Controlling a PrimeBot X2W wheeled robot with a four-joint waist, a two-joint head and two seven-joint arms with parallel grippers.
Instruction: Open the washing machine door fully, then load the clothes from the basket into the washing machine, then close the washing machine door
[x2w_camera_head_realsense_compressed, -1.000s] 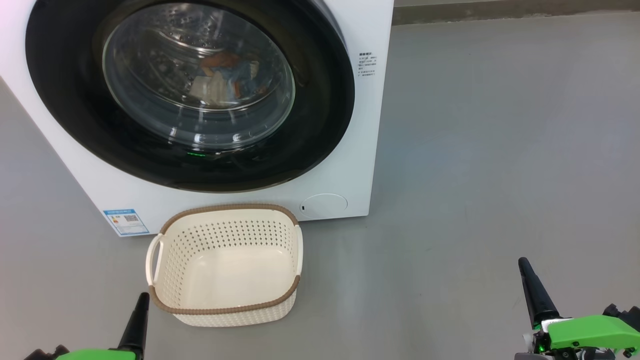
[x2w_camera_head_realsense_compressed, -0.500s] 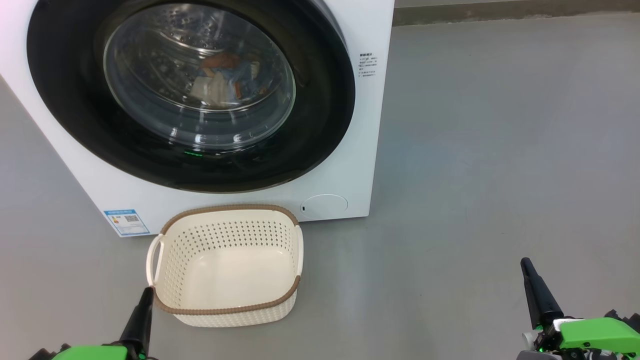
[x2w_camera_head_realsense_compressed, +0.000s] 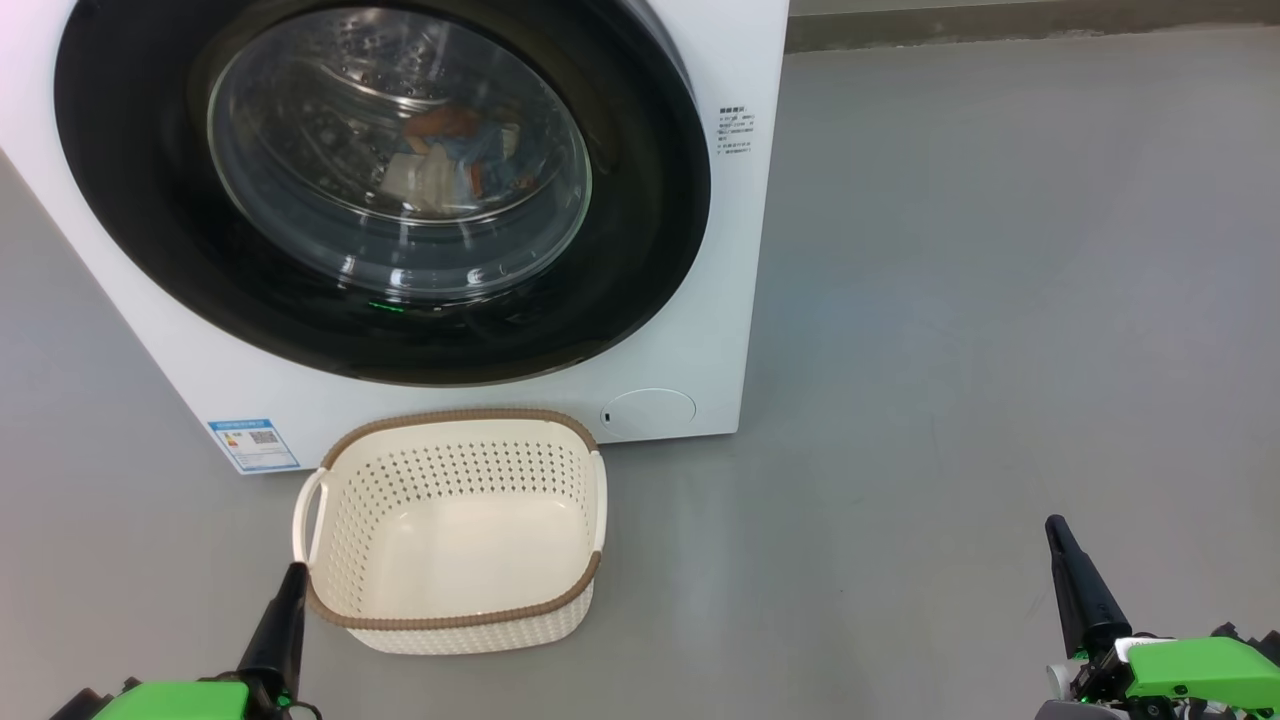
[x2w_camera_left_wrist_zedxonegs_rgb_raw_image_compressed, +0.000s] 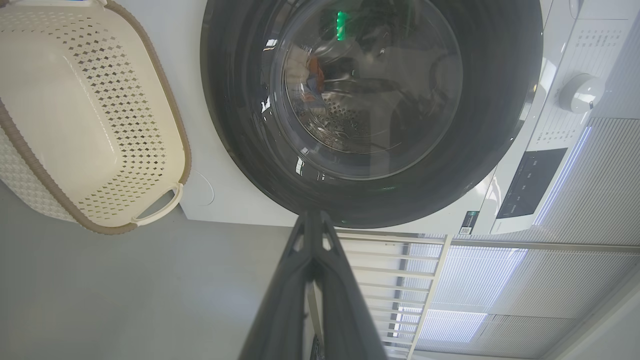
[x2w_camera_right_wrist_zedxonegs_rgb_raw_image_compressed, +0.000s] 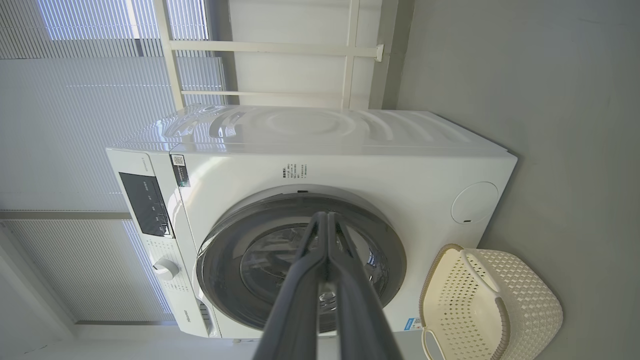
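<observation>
The big white front-loading washing machine has its glossy black-rimmed round glass door shut, with blue-and-orange clothes behind the glass. A cream perforated plastic basket sits at its lower front edge. The left gripper is beside the basket's near left corner and the right gripper is over open grey floor; both are pinched closed.

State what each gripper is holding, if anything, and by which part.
Nothing. Both the left gripper and right gripper are shut and empty.
</observation>
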